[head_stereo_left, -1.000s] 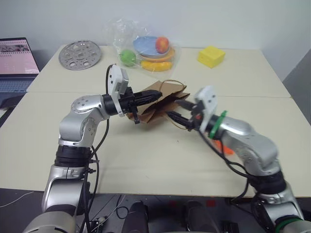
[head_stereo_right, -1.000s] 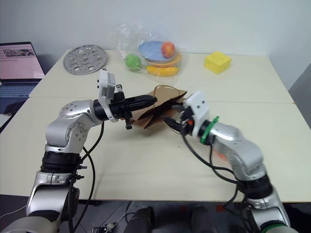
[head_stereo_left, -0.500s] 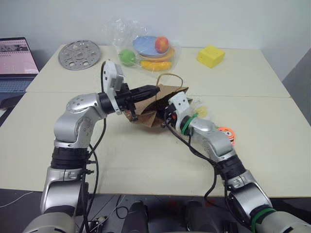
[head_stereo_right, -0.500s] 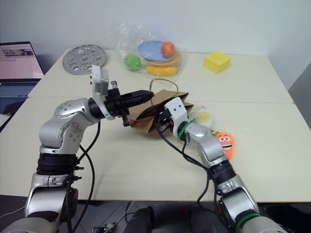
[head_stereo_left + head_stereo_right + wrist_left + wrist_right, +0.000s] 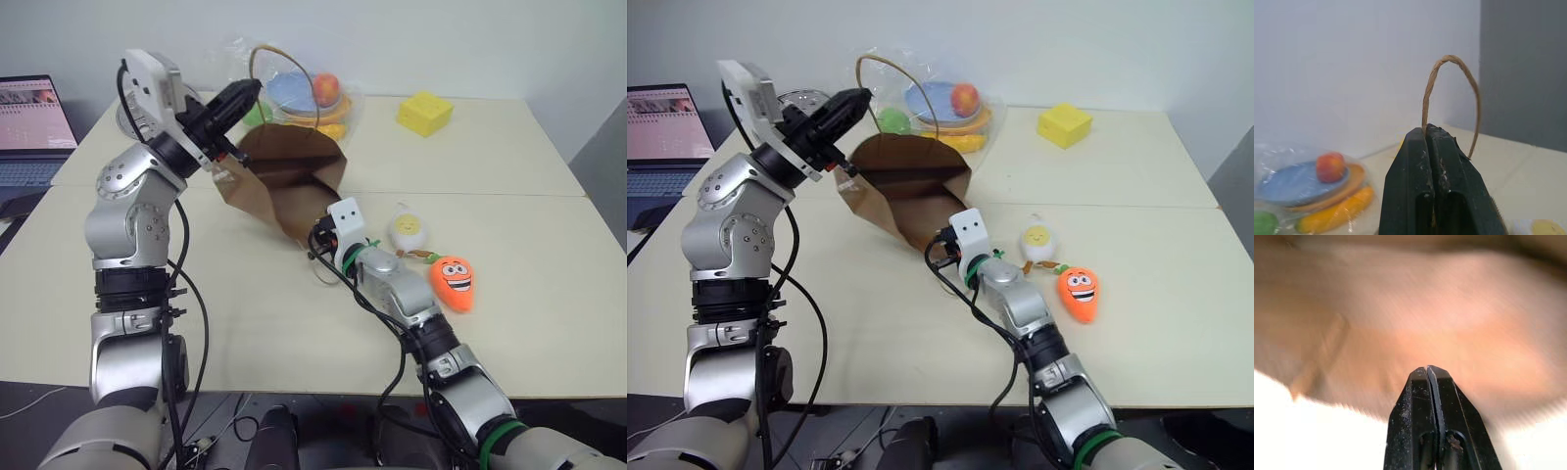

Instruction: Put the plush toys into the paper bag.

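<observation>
The left gripper [image 5: 241, 93], clamped on a cord handle [image 5: 1449, 93], lifts the paper bag [image 5: 289, 186] to open its mouth, while the right gripper [image 5: 315, 238], fingers together, meets its near edge, leaving 2 plush toys, egg [image 5: 407, 231] and carrot [image 5: 452, 280], right of it.

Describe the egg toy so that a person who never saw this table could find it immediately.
On the cream table, look just right of the brown kraft paper bag that lies open on its side. There lies the small white plush egg with a yellow yolk face. Its neighbour, the orange smiling plush carrot, is longer and brighter.
</observation>
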Robot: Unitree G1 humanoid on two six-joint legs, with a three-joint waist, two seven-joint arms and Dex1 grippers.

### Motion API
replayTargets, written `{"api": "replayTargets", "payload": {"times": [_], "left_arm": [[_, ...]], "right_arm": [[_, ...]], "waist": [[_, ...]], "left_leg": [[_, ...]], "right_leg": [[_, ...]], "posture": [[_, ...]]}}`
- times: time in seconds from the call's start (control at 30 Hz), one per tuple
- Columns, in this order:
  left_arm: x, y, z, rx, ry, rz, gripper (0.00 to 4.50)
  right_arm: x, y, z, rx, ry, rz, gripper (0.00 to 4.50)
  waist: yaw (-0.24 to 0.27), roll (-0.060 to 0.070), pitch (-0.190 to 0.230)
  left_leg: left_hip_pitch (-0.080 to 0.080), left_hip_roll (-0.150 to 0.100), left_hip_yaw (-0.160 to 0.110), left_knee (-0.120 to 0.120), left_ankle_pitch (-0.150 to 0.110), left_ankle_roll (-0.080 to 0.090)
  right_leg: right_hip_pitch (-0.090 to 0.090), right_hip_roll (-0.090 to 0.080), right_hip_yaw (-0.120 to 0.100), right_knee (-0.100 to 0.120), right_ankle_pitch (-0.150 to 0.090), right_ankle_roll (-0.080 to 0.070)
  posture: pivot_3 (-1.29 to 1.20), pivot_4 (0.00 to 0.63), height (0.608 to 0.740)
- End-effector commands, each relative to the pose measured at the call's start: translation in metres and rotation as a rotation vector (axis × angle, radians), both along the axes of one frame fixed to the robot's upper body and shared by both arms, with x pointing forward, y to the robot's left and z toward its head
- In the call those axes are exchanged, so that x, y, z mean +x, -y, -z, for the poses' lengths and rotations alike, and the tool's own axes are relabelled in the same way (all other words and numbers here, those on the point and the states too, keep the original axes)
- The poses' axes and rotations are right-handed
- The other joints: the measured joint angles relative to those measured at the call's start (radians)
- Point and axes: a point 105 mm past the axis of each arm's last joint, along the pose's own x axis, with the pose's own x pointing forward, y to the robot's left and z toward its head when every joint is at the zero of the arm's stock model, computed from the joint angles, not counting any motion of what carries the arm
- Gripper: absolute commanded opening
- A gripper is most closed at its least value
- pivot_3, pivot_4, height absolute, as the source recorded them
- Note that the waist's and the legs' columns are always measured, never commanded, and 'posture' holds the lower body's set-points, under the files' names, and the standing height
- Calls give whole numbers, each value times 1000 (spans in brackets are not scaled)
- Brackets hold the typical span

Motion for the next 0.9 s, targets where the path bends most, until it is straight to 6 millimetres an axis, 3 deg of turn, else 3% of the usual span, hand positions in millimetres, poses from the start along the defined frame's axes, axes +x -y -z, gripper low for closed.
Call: {"api": "replayTargets", "payload": {"times": [0.03,0.13,0.27,0.5,0.63,0.77,0.9], "left_arm": [[-15,-6,-31,-40,131,-29,0],[-15,-6,-29,-51,121,-32,0],[-17,2,-12,-4,71,20,0],[-27,27,34,64,-42,118,0],[-29,30,36,57,-48,129,0],[-36,42,31,30,-60,195,0],[-51,54,32,30,-111,312,0]], "right_arm": [[9,7,-9,34,20,64,14],[11,8,-8,44,-1,72,14],[11,6,-15,48,26,48,14],[2,10,-50,82,121,-24,14],[-4,13,-58,78,133,-39,14],[-24,14,-74,73,157,-126,14],[-33,14,-73,39,128,-177,14]], "waist": [[0,0,0],[0,0,0],[-3,0,0],[-5,0,0],[-2,0,0],[1,0,0],[-1,0,0]], "left_leg": [[0,0,0,0,0,0],[0,0,0,0,0,0],[0,0,0,0,0,0],[0,0,0,-1,0,0],[0,0,0,0,0,0],[0,0,0,0,0,0],[0,0,0,0,0,0]], "right_leg": [[0,0,0,0,0,0],[0,0,0,0,0,0],[0,0,0,0,0,0],[0,0,0,0,0,0],[0,0,0,0,0,0],[0,0,0,0,0,0],[0,0,0,0,0,0]], "posture": [[0,150,740],[0,150,740],[0,150,740],[0,150,740],[0,150,740],[0,150,740],[0,150,740]]}}
